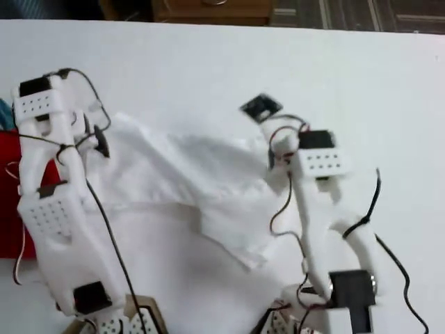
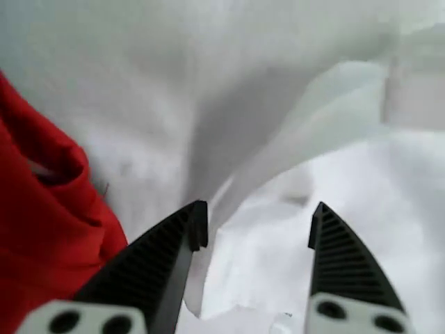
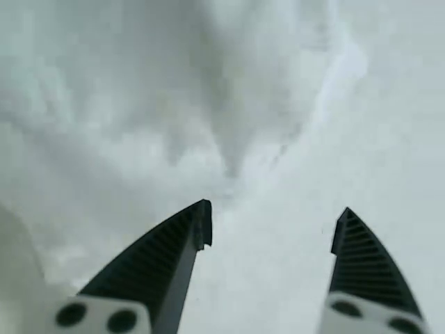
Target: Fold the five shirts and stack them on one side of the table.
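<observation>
Left pincer [image 2: 261, 209] and right pincer [image 3: 275, 207] being held spread above crumpled white shirt [image 1: 188, 174]; risk: red shirt [image 2: 42, 229] beside left pincer being snagged along, fold being spoiled

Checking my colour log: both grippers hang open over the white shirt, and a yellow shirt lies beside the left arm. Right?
No. Beside the left arm lies a red shirt, not a yellow one; the left wrist view shows it. The left gripper and right gripper do hang open over the white shirt.
</observation>
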`<state>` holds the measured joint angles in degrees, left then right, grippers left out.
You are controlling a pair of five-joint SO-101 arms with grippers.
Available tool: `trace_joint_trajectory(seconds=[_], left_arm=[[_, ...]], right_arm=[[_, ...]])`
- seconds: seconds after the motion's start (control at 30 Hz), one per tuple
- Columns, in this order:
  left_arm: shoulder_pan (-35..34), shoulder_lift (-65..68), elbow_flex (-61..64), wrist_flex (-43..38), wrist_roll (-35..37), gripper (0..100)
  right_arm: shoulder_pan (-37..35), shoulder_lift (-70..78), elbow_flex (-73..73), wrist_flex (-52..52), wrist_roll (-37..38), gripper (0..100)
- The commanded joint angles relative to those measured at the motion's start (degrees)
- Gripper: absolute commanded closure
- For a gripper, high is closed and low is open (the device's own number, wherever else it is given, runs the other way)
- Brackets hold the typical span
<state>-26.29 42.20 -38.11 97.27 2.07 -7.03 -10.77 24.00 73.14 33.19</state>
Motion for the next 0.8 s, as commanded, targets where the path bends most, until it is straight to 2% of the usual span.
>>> trace_joint_trajectory(seconds=[0.0,0.1,0.23,0.3,0.4,0.47,0.57,0.63,0.77], left_arm=[[-1.1,1.8,-12.8,2.9,2.4,75],[-2.0,4.0,-21.6,4.7,2.7,75],[-1.9,7.6,-26.4,4.6,2.7,75],[-0.5,10.2,-26.9,4.6,2.7,75],[1.5,13.1,-27.0,4.7,2.7,75],[2.7,14.2,-27.0,4.8,2.8,75],[4.4,15.1,-26.6,4.8,4.7,76],[4.7,15.5,-26.8,4.7,7.3,81],[4.7,16.5,-27.1,4.7,9.8,98]], right_arm=[[2.2,3.7,-6.6,-1.6,0.4,71.9],[2.7,8.6,-10.5,-1.5,0.4,71.9],[2.5,14.4,-15.8,-1.7,0.3,73.3],[2.4,17.2,-19.2,-2.1,-1.9,80.8],[2.5,21.4,-23.7,-3.6,-5.6,99.8],[2.3,24.2,-26.5,-3.7,-7.0,94.8],[0.7,28.9,-30.9,-3.7,-7.3,98.1],[-0.8,32.7,-33.9,-3.7,-7.0,98.2],[-2.6,42.7,-41.3,-3.8,-6.9,98.1]])
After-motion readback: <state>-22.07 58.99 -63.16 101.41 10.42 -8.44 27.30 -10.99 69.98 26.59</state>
